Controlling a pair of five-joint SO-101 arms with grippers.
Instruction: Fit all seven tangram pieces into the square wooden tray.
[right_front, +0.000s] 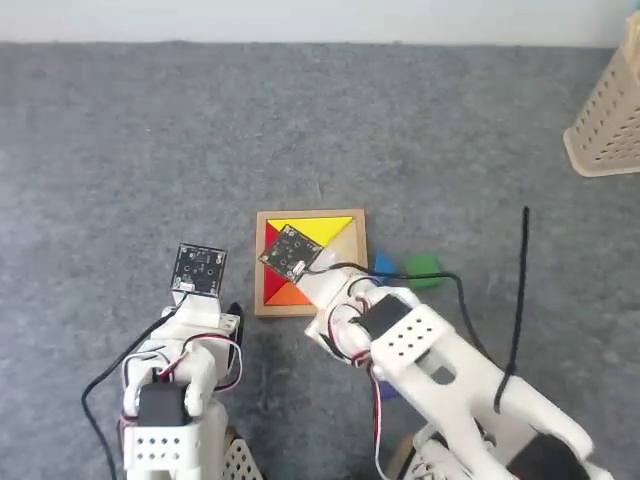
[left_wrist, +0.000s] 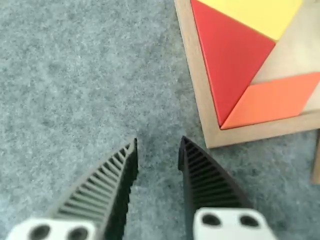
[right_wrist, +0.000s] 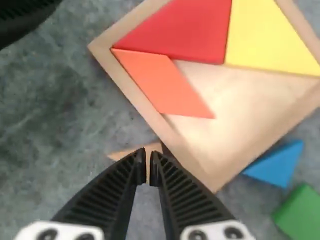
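Two-arm station on a grey felt surface (right_front: 150, 150); clock directions are read in the high view with the square wooden tray (right_front: 260, 270) as dial centre.

(a) Nearest, at 8 o'clock: the left gripper (left_wrist: 157, 147), jaws parted by a clear gap and holding nothing, tips over bare felt just outside the tray's near-left corner.

(b) At 6 o'clock: the right gripper (right_wrist: 147, 157), jaws drawn to a narrow slit and pinching a thin tan piece (right_wrist: 120, 156) against the outer side of the tray's near rim. This piece lies outside the tray.

(c) Tray contents: an orange parallelogram (left_wrist: 272, 102) along the near rim at 7 o'clock, a red triangle (left_wrist: 227, 55) against the rim at 9 o'clock, and a yellow triangle (left_wrist: 260, 15) at 12 o'clock. The red one touches the other two. The part of the floor towards 4 o'clock is bare wood.

(d) At 3 o'clock, on the felt: a blue triangle (right_wrist: 277, 162) just beside the tray, and a green piece (right_wrist: 300, 212) beyond it.

(e) A black cable (right_front: 520, 290) runs at 4 o'clock.

(f) Farthest, at 2 o'clock: a pale slotted basket (right_front: 610, 110).
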